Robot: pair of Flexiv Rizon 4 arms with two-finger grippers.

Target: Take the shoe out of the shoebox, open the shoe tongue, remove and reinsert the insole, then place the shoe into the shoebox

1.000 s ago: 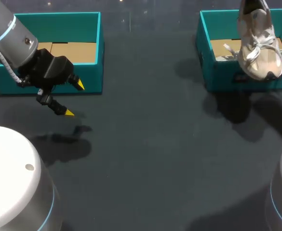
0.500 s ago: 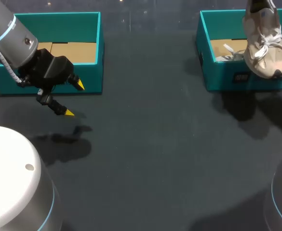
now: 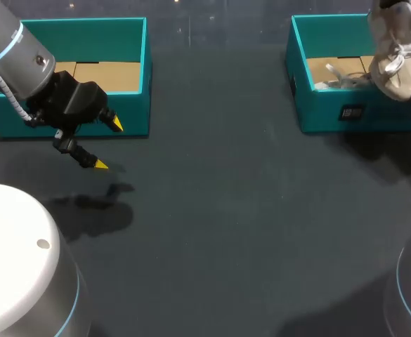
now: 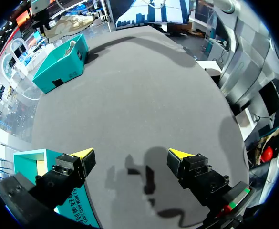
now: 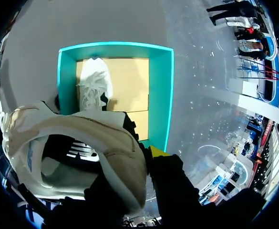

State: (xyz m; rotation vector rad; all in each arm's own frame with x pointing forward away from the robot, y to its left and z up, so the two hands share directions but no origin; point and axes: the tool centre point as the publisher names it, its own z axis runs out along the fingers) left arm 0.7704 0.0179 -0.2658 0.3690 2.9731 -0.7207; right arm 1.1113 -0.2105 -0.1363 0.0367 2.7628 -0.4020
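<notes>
A beige sneaker (image 3: 400,60) hangs toe-down over the near right part of the teal shoebox (image 3: 331,112) at the table's far right. In the right wrist view my right gripper (image 5: 146,155) is shut on the sneaker's heel collar (image 5: 106,143); one yellow tip shows outside it and the other finger is hidden inside. The shoebox (image 5: 160,95) lies beneath. My left gripper (image 3: 108,144) hovers open and empty above the table at the left. In its own view the left gripper (image 4: 130,155) holds nothing, and the sneaker (image 4: 72,21) and shoebox (image 4: 63,62) are far ahead.
A second teal box (image 3: 131,70) with a cardboard bottom stands at the far left, just behind my left gripper. Another white laced shoe (image 5: 95,81) lies inside the right shoebox on its cardboard floor. Dark table surface (image 3: 226,210) stretches between the boxes.
The sneaker in my right gripper has moved right and farther back over the shoebox. The left arm has not moved.
</notes>
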